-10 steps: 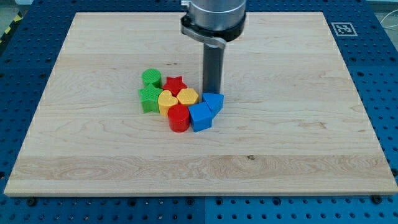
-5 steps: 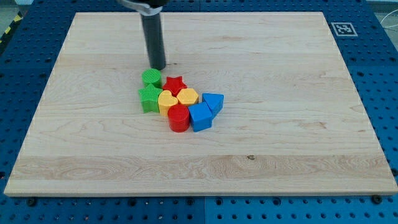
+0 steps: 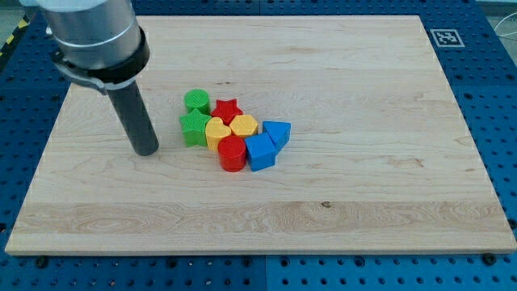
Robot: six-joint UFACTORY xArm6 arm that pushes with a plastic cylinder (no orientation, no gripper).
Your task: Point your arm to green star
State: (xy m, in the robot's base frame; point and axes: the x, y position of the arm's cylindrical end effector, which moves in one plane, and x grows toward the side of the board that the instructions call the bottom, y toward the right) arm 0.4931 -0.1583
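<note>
The green star (image 3: 194, 128) lies at the left end of a tight cluster of blocks near the middle of the wooden board (image 3: 363, 97). My tip (image 3: 147, 151) rests on the board to the left of the green star and slightly lower in the view, a short gap away and not touching it. A green cylinder (image 3: 197, 102) sits just above the star, and a yellow heart (image 3: 216, 130) touches its right side.
The cluster also holds a red star (image 3: 229, 110), a yellow hexagon (image 3: 244, 125), a red cylinder (image 3: 232, 153), a blue cube (image 3: 260, 151) and a blue triangular block (image 3: 277, 131). A fiducial marker (image 3: 446, 37) sits at the board's top right corner.
My tip swung from the cluster's right, by the blue blocks, over its top near the green cylinder, then down to the left of the green star. The blocks have not moved.
</note>
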